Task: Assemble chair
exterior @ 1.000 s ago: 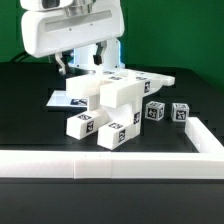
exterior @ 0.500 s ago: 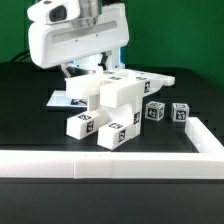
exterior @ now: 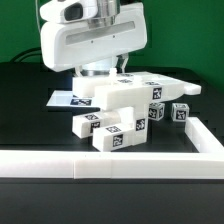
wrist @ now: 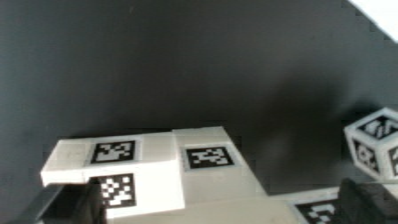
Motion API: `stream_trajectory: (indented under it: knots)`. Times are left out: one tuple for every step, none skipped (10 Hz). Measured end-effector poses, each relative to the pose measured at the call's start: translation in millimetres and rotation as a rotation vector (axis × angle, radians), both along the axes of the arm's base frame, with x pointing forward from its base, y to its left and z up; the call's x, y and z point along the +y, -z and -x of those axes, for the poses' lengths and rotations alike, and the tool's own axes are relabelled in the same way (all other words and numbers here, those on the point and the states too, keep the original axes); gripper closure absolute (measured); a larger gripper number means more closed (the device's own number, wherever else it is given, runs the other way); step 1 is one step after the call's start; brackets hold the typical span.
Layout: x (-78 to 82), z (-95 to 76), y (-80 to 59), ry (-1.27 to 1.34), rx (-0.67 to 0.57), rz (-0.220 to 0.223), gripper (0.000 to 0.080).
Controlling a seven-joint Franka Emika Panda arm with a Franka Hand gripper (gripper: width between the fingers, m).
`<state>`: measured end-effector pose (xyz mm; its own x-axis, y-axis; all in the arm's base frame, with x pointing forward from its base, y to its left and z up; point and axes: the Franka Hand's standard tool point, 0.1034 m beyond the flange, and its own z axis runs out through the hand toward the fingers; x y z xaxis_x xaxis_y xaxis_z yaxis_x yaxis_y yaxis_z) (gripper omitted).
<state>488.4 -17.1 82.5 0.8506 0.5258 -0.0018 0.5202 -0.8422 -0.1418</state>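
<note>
The chair's white tagged pieces lie in a cluster mid-table. A flat slotted panel (exterior: 165, 86) rests over a big block (exterior: 125, 97), with two smaller blocks (exterior: 92, 124) (exterior: 118, 137) in front and two leg cubes (exterior: 157, 112) (exterior: 181, 112) at the exterior view's right. My gripper (exterior: 102, 76) hangs low over the cluster's back left, its tips hidden behind the pieces. In the wrist view the gripper (wrist: 205, 207) stands open, and its dark fingers (wrist: 71, 206) straddle a tagged white piece (wrist: 151, 160). A leg cube (wrist: 377, 142) shows off to one side.
A long white border rail (exterior: 100, 163) runs along the front and turns up the exterior view's right side (exterior: 207, 137). The marker board (exterior: 62, 100) lies flat behind the cluster at the exterior view's left. A green wall stands behind the dark table.
The arm has swung toward the exterior view's right and come lower over the pieces. The flat panel and big block have shifted to the right with it. The jaws stay wide.
</note>
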Motion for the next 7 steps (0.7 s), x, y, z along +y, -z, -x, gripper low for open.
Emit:
stream_trajectory:
  knots:
    - [-0.4, 1.6, 1.0, 0.002, 0.002, 0.001, 0.0151]
    - [-0.6, 2.2, 1.6, 0.002, 0.003, 0.001, 0.0151]
    - [-0.8, 2.2, 1.7, 0.002, 0.004, 0.001, 0.0151]
    - [-0.9, 2.3, 1.9, 0.003, 0.004, 0.001, 0.0151]
    - [-0.1, 2.6, 2.5, 0.008, 0.006, 0.002, 0.0151]
    - [6.7, 3.7, 6.6, 0.062, 0.022, 0.007, 0.0151]
    - [14.0, -2.0, 10.2, 0.067, 0.025, 0.008, 0.0151]
